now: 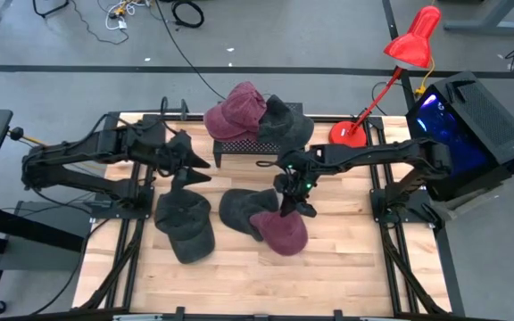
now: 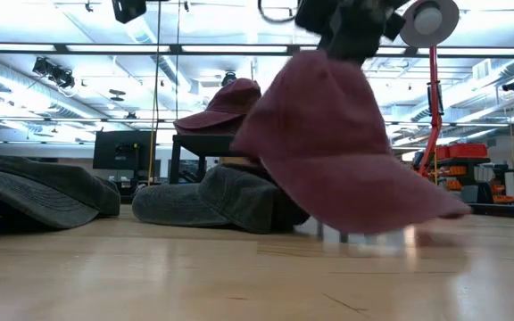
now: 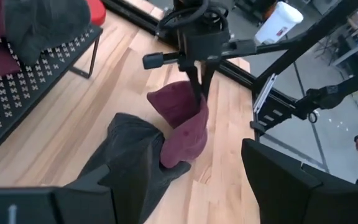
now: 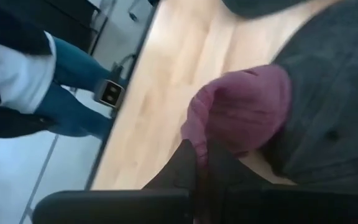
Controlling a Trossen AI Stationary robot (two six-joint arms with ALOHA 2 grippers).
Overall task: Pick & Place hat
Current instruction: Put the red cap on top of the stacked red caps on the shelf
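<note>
A maroon hat point(image 1: 282, 234) hangs over the table's middle, beside a dark grey hat point(image 1: 239, 207). My right gripper point(image 1: 291, 203) is shut on the maroon hat from above; the same gripper point(image 3: 199, 93) shows in the left wrist view. A second dark grey hat point(image 1: 186, 225) lies flat to the left. My left gripper point(image 1: 194, 169) hangs open above the table's left half and touches nothing. Another maroon hat point(image 1: 239, 107) and a dark hat point(image 1: 284, 123) rest on a black rack point(image 1: 248, 147) at the far edge. My right gripper pinches a bunched fold of the maroon hat's upper fabric point(image 3: 199, 111) between its two fingers. The fingers come from above, slanting down. The hat hangs below them, and its lower part point(image 3: 178, 152) is in the air, clear of the tabletop.
A red desk lamp point(image 1: 364, 125) stands at the far right, next to a black box with blue lights point(image 1: 467, 125). A person in blue trousers point(image 4: 73, 93) stands beside the table. Bare wood point(image 1: 328, 276) lies along the near edge.
</note>
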